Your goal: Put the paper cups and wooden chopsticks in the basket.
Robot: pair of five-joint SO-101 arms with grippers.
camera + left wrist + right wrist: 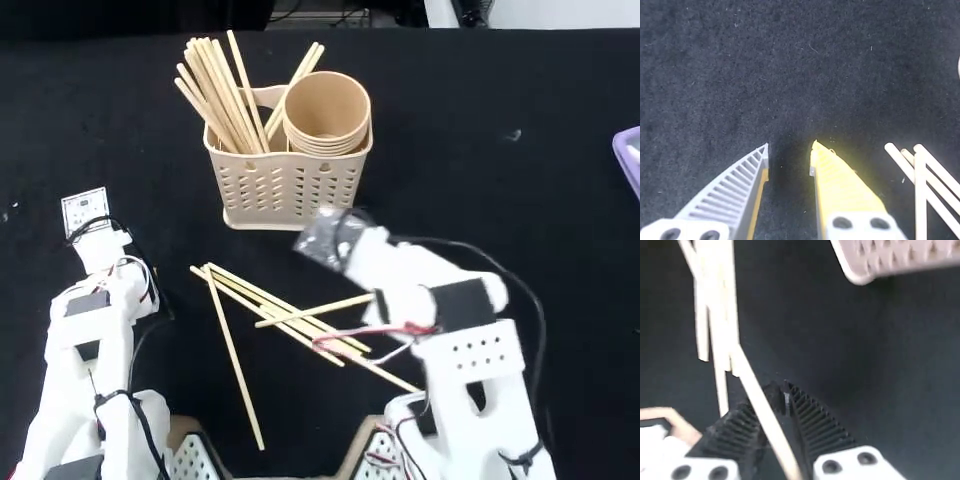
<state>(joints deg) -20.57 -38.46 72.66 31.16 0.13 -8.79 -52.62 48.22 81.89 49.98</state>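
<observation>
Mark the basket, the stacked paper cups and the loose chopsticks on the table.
basket (285, 190): high view, front perforated wall.
paper cups (325, 105): high view, inside of the top cup.
loose chopsticks (250, 289): high view, upper part of the bundle.

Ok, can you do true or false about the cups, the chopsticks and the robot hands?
1. The paper cups sit stacked in the basket. True.
2. Every chopstick is already in the basket. False: loose chopsticks lie on the table.
3. The left gripper is squeezing a cup. False: it is open over bare table.
4. A chopstick runs between the jaws of the right gripper. True.
5. The basket has tipped over. False: it stands upright.
</observation>
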